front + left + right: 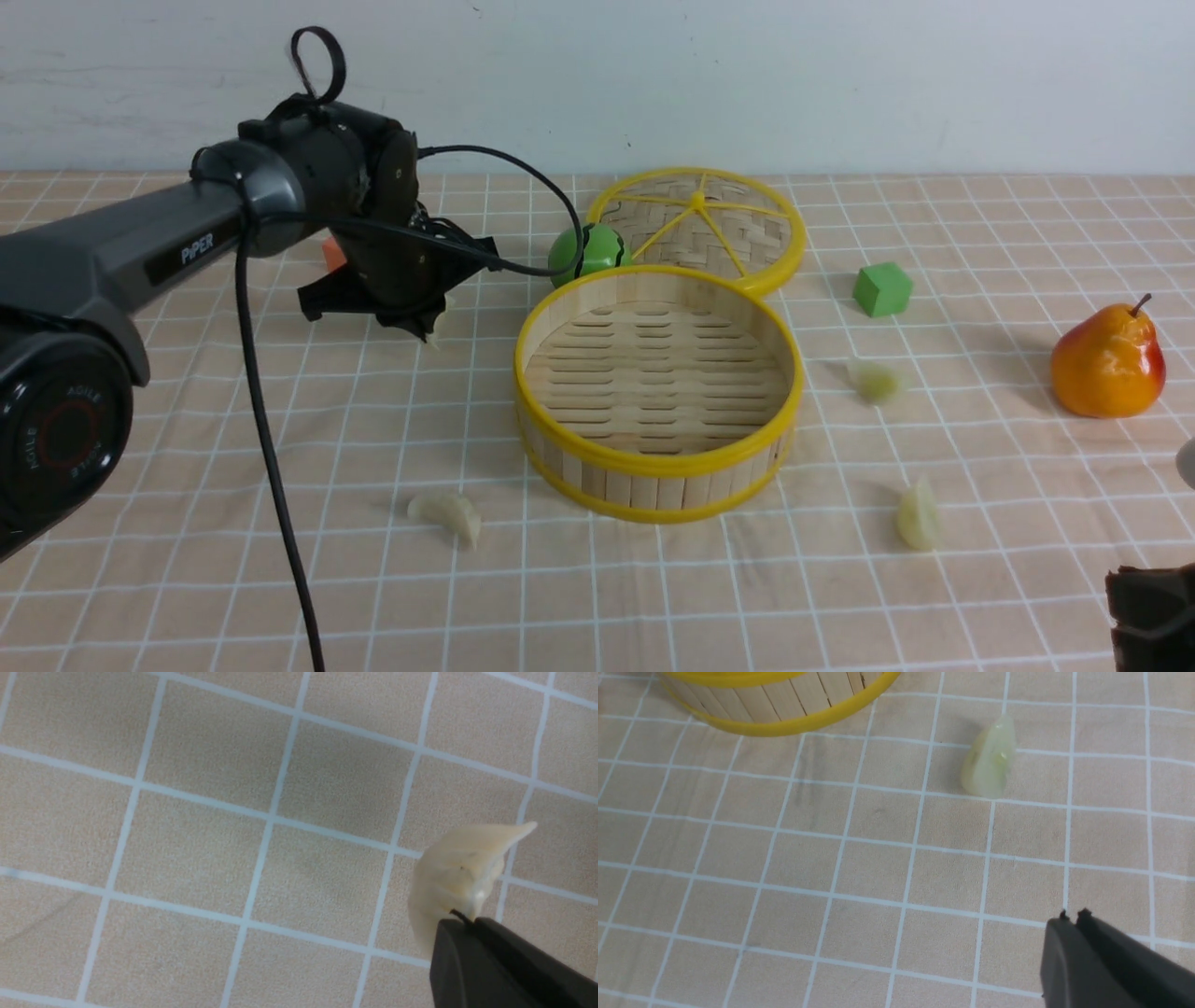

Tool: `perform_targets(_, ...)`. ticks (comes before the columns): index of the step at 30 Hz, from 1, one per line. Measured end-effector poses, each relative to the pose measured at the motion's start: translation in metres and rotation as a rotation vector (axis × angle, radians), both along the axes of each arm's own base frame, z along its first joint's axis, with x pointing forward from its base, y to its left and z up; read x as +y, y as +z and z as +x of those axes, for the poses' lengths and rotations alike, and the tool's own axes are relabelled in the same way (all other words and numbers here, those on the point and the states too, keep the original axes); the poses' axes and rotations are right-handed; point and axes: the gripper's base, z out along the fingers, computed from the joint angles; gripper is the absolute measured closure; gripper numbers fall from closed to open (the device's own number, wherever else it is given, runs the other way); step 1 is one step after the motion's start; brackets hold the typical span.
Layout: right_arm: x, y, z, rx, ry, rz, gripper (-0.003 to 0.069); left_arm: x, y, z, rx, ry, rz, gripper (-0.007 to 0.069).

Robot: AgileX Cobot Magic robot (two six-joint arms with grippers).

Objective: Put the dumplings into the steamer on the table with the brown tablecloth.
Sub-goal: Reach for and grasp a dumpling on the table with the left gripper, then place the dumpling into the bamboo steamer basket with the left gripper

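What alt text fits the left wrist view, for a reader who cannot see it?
The left gripper, shut, pinches one pale pleated dumpling by its edge. Behind it, only the brown tablecloth with its grid of white lines fills the view.

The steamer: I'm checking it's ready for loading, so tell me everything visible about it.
The steamer is a round, open-topped basket: wall of upright pale wooden strips, yellow rims top and bottom, slatted floor. It stands upright and empty on the checked cloth, mid-table. The flat lid lies close behind; whether they touch is unclear. Nothing else touches it.
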Motion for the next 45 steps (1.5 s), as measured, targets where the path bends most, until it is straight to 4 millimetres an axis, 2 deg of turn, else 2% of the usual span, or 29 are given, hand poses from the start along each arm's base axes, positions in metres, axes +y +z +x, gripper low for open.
perform_targets(6, 0.0, 0.0, 0.0, -0.001, 0.0, 0.0, 0.0631, 0.0, -0.001, 0.0, 0.0, -0.002, 0.006, 0.0638)
perform_targets(10, 0.0, 0.0, 0.0, -0.001, 0.0, 0.001, 0.0627, 0.0, -0.018, 0.003, 0.034, -0.002, 0.017, 0.0638)
perform_targets(13, 0.0, 0.0, 0.0, -0.001, 0.0, 0.001, 0.0627, -0.001, -0.02, 0.003, 0.035, -0.003, 0.017, 0.0625)
perform_targets(16, 0.0, 0.0, 0.0, -0.002, 0.004, -0.002, 0.0624, -0.001, -0.018, 0.005, 0.025, -0.026, 0.029, 0.0515)
perform_targets(17, 0.0, 0.0, 0.0, -0.002, 0.003, -0.002, 0.0624, -0.001, -0.018, 0.005, 0.024, -0.028, 0.03, 0.0506)
perform_targets(18, 0.0, 0.0, 0.0, -0.003, 0.005, -0.003, 0.0624, -0.002, -0.016, 0.007, 0.015, -0.054, 0.041, 0.0413)
perform_targets(19, 0.0, 0.0, 0.0, -0.004, 0.006, -0.004, 0.0624, -0.002, -0.014, 0.008, 0.01, -0.067, 0.048, 0.036)
perform_targets(21, 0.0, 0.0, 0.0, -0.004, 0.006, -0.004, 0.0624, -0.002, -0.013, 0.008, 0.004, -0.081, 0.056, 0.0309)
perform_targets(22, 0.0, 0.0, 0.0, -0.005, 0.006, -0.004, 0.0624, -0.003, -0.011, 0.009, -0.006, -0.097, 0.064, 0.0242)
perform_targets(25, 0.0, 0.0, 0.0, -0.006, 0.005, -0.003, 0.0624, -0.002, -0.015, 0.011, -0.012, -0.118, 0.082, 0.0183)
perform_targets(28, 0.0, 0.0, 0.0, -0.008, 0.005, -0.003, 0.0624, -0.002, -0.03, 0.014, 0.005, -0.127, 0.101, 0.0198)
perform_targets(30, 0.0, 0.0, 0.0, -0.009, 0.004, -0.002, 0.0624, -0.002, -0.037, 0.015, 0.018, -0.136, 0.117, 0.0281)
perform_targets(31, 0.0, 0.0, 0.0, -0.009, 0.004, -0.002, 0.0624, -0.002, -0.037, 0.015, 0.017, -0.138, 0.117, 0.0292)
perform_targets(33, 0.0, 0.001, 0.0, -0.009, 0.004, -0.002, 0.0624, -0.004, -0.037, 0.014, 0.021, -0.175, 0.139, 0.0445)
perform_targets(34, 0.0, 0.001, 0.0, -0.009, 0.004, -0.002, 0.0624, -0.006, -0.035, 0.013, 0.019, -0.195, 0.149, 0.0468)
perform_targets(37, 0.0, 0.001, 0.0, -0.009, 0.004, -0.002, 0.0621, -0.022, -0.019, 0.004, 0.002, -0.262, 0.16, 0.0451)
perform_targets(40, 0.0, 0.001, 0.0, -0.009, 0.004, -0.002, 0.0618, -0.052, 0.027, -0.015, -0.083, -0.325, 0.115, 0.0451)
perform_targets(41, 0.0, 0.001, 0.0, -0.009, 0.004, -0.002, 0.0617, -0.055, 0.027, -0.016, -0.083, -0.33, 0.113, 0.0451)
perform_targets(42, 0.0, 0.001, 0.0, -0.009, 0.004, -0.002, 0.0616, -0.072, 0.058, -0.031, -0.142, -0.363, 0.074, 0.0451)
perform_targets(44, 0.0, 0.001, 0.0, -0.009, 0.005, -0.002, 0.0614, -0.093, 0.079, -0.046, -0.182, -0.41, 0.045, 0.0451)
perform_targets(45, 0.0, 0.001, 0.0, -0.009, 0.005, -0.002, 0.0613, -0.102, 0.083, -0.052, -0.188, -0.43, 0.034, 0.0451)
